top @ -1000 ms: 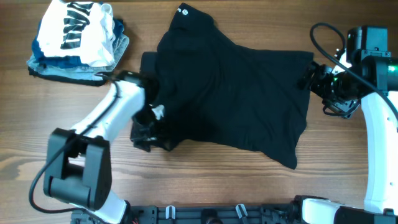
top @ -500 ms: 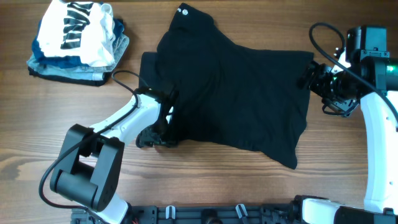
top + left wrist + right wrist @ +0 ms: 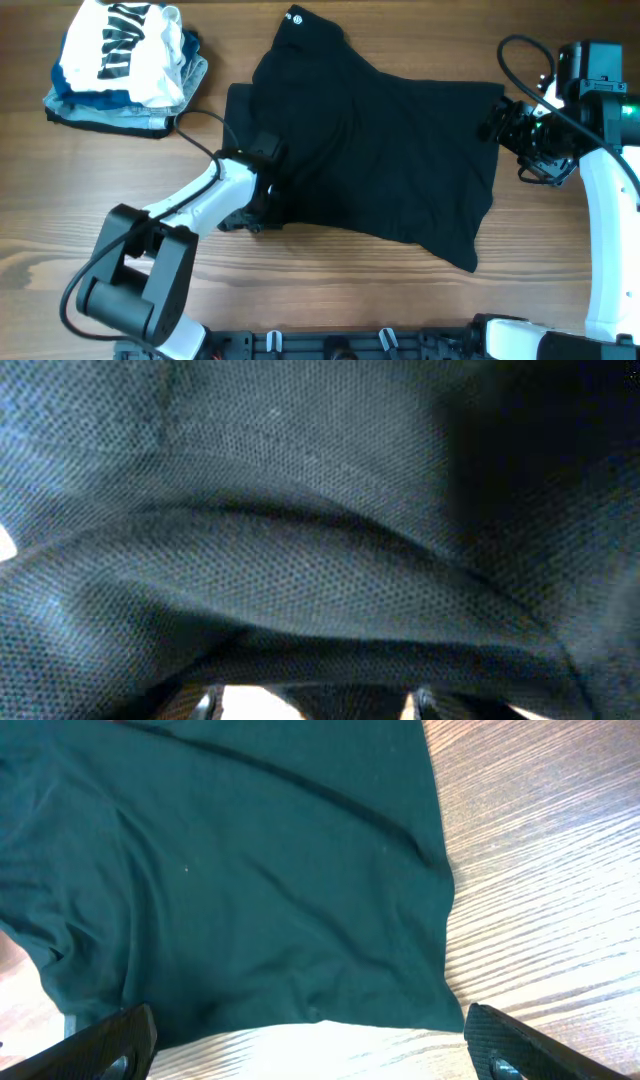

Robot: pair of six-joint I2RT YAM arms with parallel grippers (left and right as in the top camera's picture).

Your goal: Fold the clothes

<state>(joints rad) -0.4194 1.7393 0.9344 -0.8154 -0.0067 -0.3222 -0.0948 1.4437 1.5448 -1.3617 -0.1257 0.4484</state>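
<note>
The black T-shirt (image 3: 380, 140) lies spread over the middle of the table, its small white neck label (image 3: 293, 15) at the far edge. My left gripper (image 3: 262, 183) is at the shirt's near-left edge, buried in bunched fabric. In the left wrist view black cloth (image 3: 300, 540) fills the frame and drapes over the half-open fingers (image 3: 315, 705), which are closing on it. My right gripper (image 3: 505, 125) is open and empty just off the shirt's right edge. In the right wrist view the hem (image 3: 250, 900) lies just ahead of its fingers (image 3: 315, 1050).
A pile of other clothes sits at the far left: a white garment with black lettering (image 3: 125, 45) on light-blue denim (image 3: 100, 112). The wooden table (image 3: 400, 300) shows all round. The right arm's base (image 3: 610, 200) stands at the near edge, right of the middle.
My left gripper has moved down and slightly away from me, in over the shirt's left edge, drawing the bunched sleeve fabric with it. The right arm has not moved.
</note>
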